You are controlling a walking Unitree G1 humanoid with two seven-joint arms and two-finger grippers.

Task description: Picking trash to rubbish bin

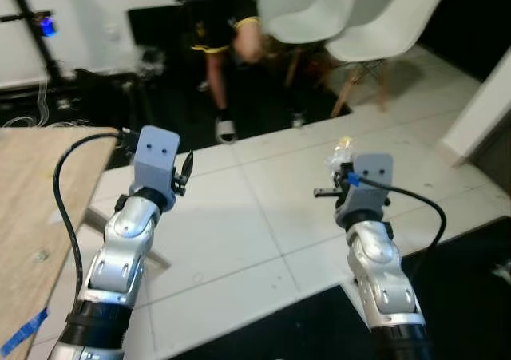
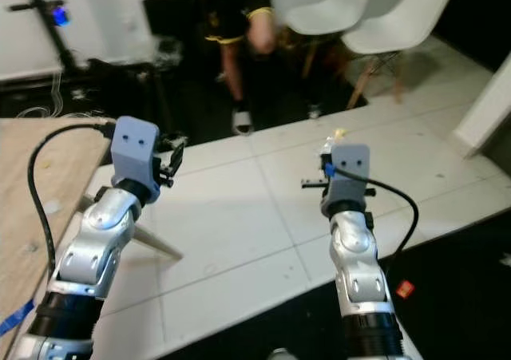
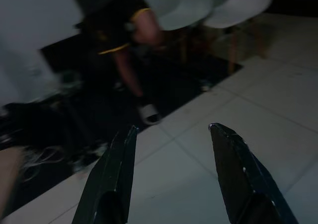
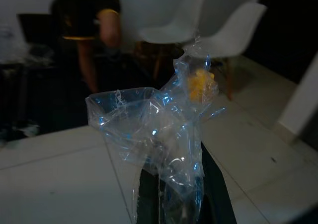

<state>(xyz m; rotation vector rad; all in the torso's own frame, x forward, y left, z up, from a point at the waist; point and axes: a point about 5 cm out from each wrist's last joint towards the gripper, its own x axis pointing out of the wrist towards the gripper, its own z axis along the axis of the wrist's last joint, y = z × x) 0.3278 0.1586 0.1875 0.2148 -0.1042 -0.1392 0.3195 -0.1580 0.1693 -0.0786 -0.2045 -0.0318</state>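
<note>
Right claw (image 4: 171, 194) pinching clear plastic wrapper (image 4: 159, 129), long axis upright; left claw (image 3: 171, 174) spread, empty.

Crinkled clear plastic wrapper (image 4: 164, 129), glossy, with a yellow scrap inside. Smooth white floor tiles (image 1: 263, 216) with a dull sheen. Pale matt wooden tabletop (image 1: 32, 216). Smooth white plastic chairs (image 1: 375, 25) on wooden legs.

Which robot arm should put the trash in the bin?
Probably the right. The right gripper already pinches the clear plastic wrapper, raised above the white floor tiles. The left gripper is open with nothing between its fingers. I can't see a bin.
</note>
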